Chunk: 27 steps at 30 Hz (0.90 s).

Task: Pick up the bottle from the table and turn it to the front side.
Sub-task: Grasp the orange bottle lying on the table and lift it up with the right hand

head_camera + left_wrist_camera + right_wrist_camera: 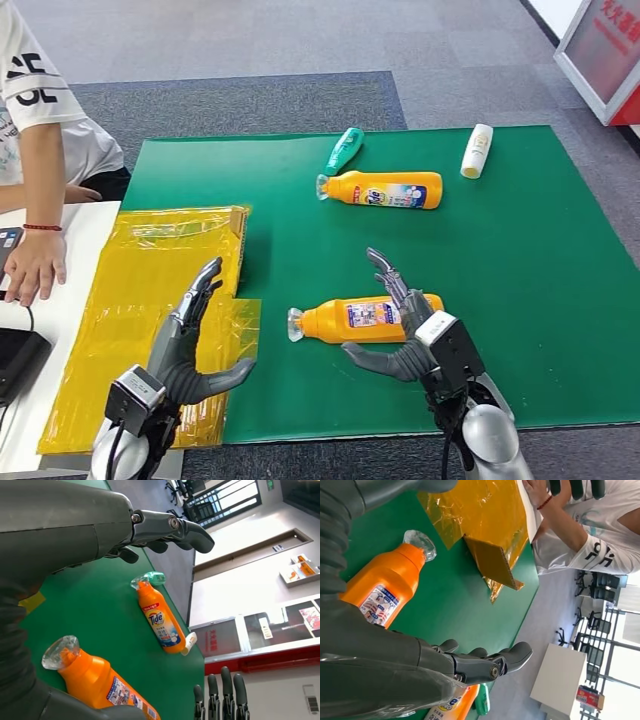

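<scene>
We're looking down on a green mat [528, 300] spread over the desk, and low in the centre of the head view lies the near orange detergent bottle [362, 319], flat on its side, clear cap [296, 324] pointing to the left of the frame, its small-print label facing up. The right robot hand [396, 320] sits at the bottle's right end, fingers spread wide: the long fingers reach up over the far side of the bottle, the thumb juts left below it, on the near side. We cannot tell from here whether any finger actually touches the bottle; nothing is clasped. From the right wrist view the same bottle [384, 585] lies just past the palm, unheld.

Over in the lower left, the left robot hand [189, 335] hovers over crinkled yellow plastic sheeting [151, 290], also spread apart and holding nothing, fingers pointing up the frame, thumb out to the right.

Higher up, centre of the frame, a second orange bottle [385, 189] lies on its side with the Tide logo showing, cap to the left. Just above its cap end is a small green bottle [344, 150], tilted, and to the upper right a white bottle [477, 151] with a yellow end. At the left edge a person in a white shirt rests a hand [34, 268] on a white surface, red band at the wrist.
</scene>
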Each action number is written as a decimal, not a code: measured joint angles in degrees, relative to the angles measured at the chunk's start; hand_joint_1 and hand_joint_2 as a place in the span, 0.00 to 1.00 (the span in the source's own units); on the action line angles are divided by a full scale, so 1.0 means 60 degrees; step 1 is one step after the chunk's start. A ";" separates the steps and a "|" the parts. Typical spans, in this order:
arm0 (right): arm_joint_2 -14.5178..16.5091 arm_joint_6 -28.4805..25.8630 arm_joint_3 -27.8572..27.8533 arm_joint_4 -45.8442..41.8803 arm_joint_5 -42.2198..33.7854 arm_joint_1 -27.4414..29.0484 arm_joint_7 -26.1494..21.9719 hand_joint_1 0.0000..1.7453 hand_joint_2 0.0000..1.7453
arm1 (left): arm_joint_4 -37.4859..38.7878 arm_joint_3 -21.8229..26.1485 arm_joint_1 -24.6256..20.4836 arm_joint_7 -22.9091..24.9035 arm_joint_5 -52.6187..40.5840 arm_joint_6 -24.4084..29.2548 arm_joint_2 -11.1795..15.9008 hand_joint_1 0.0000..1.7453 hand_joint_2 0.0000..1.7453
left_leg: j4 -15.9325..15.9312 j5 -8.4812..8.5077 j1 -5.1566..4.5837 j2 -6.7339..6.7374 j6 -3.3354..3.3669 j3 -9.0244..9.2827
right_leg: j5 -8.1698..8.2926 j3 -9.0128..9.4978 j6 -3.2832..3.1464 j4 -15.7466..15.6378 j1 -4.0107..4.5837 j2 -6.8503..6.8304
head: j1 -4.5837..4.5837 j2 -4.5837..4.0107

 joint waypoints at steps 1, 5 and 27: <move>0.0000 -0.0064 0.0000 0.0000 0.0099 -0.0002 0.0010 0.00 1.00 | 0.0000 0.0000 0.0000 0.0000 0.0002 0.0000 0.0000 0.00 1.00 | 0.0000 0.0000 0.0000 0.0000 0.0000 0.0000 | 0.0000 0.0000 0.0000 0.0000 0.0000 0.0000 | 0.0000 0.0000; -0.0033 -0.0919 0.0002 0.0000 0.1479 -0.0047 0.0209 0.00 1.00 | 0.0000 0.0015 0.0006 -0.0004 0.0026 0.0000 0.0000 0.00 1.00 | 0.0000 0.0000 0.0000 0.0000 0.0000 0.0000 | 0.0000 0.0001 0.0000 0.0000 0.0000 0.0000 | 0.0000 0.0000; -0.3123 -0.0192 0.1153 0.1394 0.3936 -0.3092 0.1891 0.00 1.00 | 0.0062 0.0200 -0.0052 -0.0192 0.0203 -0.0106 0.0098 0.00 1.00 | 0.0004 0.0025 -0.0003 -0.0005 0.0011 -0.0004 | 0.0029 0.0002 0.0022 -0.0001 -0.0010 -0.0002 | 0.0000 0.0000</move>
